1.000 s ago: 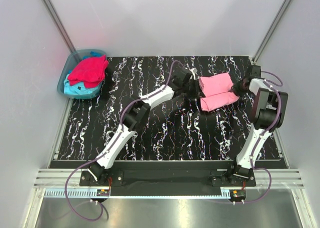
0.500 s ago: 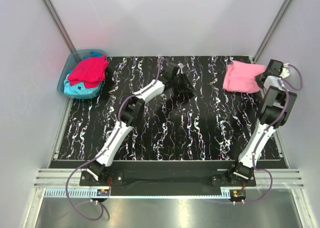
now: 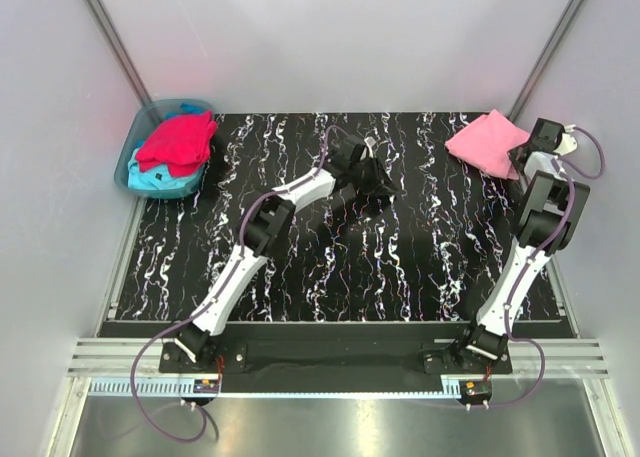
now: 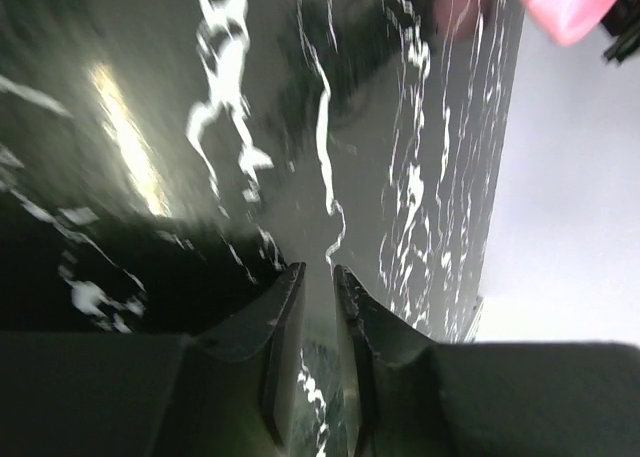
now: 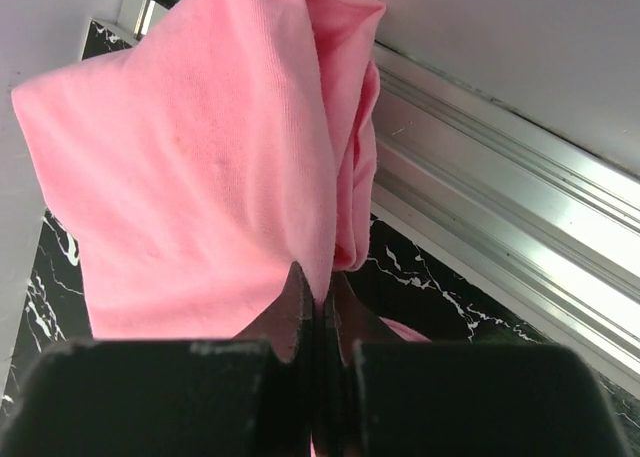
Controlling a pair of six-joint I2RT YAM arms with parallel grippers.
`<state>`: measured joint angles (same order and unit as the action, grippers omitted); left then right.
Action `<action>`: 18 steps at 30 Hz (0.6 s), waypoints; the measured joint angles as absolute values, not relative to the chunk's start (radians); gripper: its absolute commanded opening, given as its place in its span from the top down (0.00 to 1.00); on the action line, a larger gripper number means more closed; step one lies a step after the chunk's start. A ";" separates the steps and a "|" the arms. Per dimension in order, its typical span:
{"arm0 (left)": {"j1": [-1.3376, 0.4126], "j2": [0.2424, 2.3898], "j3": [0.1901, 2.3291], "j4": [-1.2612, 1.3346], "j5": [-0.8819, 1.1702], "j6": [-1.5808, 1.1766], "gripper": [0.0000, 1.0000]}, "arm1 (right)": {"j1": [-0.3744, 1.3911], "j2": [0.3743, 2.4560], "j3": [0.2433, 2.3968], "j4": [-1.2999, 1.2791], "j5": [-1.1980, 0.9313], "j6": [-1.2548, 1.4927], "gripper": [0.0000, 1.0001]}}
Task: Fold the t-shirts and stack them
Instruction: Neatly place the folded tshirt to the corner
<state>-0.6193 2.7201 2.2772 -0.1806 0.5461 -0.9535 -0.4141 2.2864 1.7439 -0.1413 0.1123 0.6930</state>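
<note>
Turquoise tee [image 3: 160,180] mostly buried under red tee [image 3: 178,142]. Left wrist view blurred mainly at the left; pink tee [image 4: 565,2] cut off at its top edge.

tub [image 3: 128,159] far left, two tees [image 3: 177,145] inside, third tee [image 3: 487,142] far right
</note>
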 measured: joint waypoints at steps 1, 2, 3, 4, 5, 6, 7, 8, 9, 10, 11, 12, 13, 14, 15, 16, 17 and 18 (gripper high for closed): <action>-0.623 2.708 2.254 -0.170 0.547 -0.949 0.72 | -0.414 2.286 1.744 -0.141 0.112 0.692 0.97; -0.625 2.695 2.229 -0.158 0.550 -0.945 0.70 | -0.414 2.286 1.744 -0.142 0.112 0.690 0.93; -0.626 2.679 2.196 -0.138 0.555 -0.942 0.68 | -0.413 2.286 1.744 -0.142 0.112 0.688 0.82; -0.626 2.656 2.151 -0.107 0.562 -0.940 0.65 | -0.413 2.287 1.745 -0.142 0.111 0.687 0.78; -0.626 2.637 2.114 -0.089 0.570 -0.938 0.64 | -0.412 2.287 1.745 -0.142 0.109 0.686 0.74; -0.626 2.617 2.074 -0.064 0.579 -0.935 0.64 | -0.409 2.287 1.745 -0.142 0.104 0.685 0.71; -0.626 2.600 2.043 -0.045 0.584 -0.930 0.64 | -0.406 2.287 1.745 -0.140 0.099 0.685 0.69; -0.626 2.584 2.011 -0.024 0.589 -0.920 0.63 | -0.403 2.287 1.744 -0.136 0.091 0.685 0.68; -0.626 2.572 1.988 -0.014 0.595 -0.912 0.63 | -0.400 2.287 1.739 -0.125 0.086 0.686 0.66; -0.625 2.566 1.973 0.001 0.599 -0.904 0.63 | -0.398 2.286 1.731 -0.113 0.084 0.686 0.63; -0.625 2.560 1.958 0.017 0.602 -0.896 0.63 | -0.395 2.286 1.720 -0.099 0.084 0.685 0.62; -0.624 2.555 1.945 0.027 0.607 -0.890 0.63 | -0.389 2.285 1.709 -0.091 0.085 0.685 0.60; -0.623 2.551 1.934 0.036 0.610 -0.886 0.64 | -0.386 2.284 1.700 -0.089 0.086 0.684 0.57; -0.622 2.545 1.919 0.052 0.614 -0.883 0.64 | -0.382 2.281 1.688 -0.084 0.087 0.684 0.57; -0.620 2.538 1.903 0.064 0.618 -0.881 0.64 | -0.377 2.277 1.676 -0.081 0.088 0.684 0.55; -0.619 2.530 1.886 0.075 0.621 -0.879 0.64 | -0.371 2.270 1.663 -0.078 0.089 0.685 0.54; -0.617 2.519 1.864 0.088 0.625 -0.878 0.64 | -0.366 2.259 1.649 -0.078 0.090 0.686 0.52; -0.616 2.508 1.842 0.099 0.628 -0.877 0.64 | -0.361 2.247 1.634 -0.078 0.094 0.686 0.51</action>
<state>-0.6159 2.5076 1.8423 0.0986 0.6281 -0.8768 -0.3614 2.2467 1.6341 -0.0780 0.0937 0.6857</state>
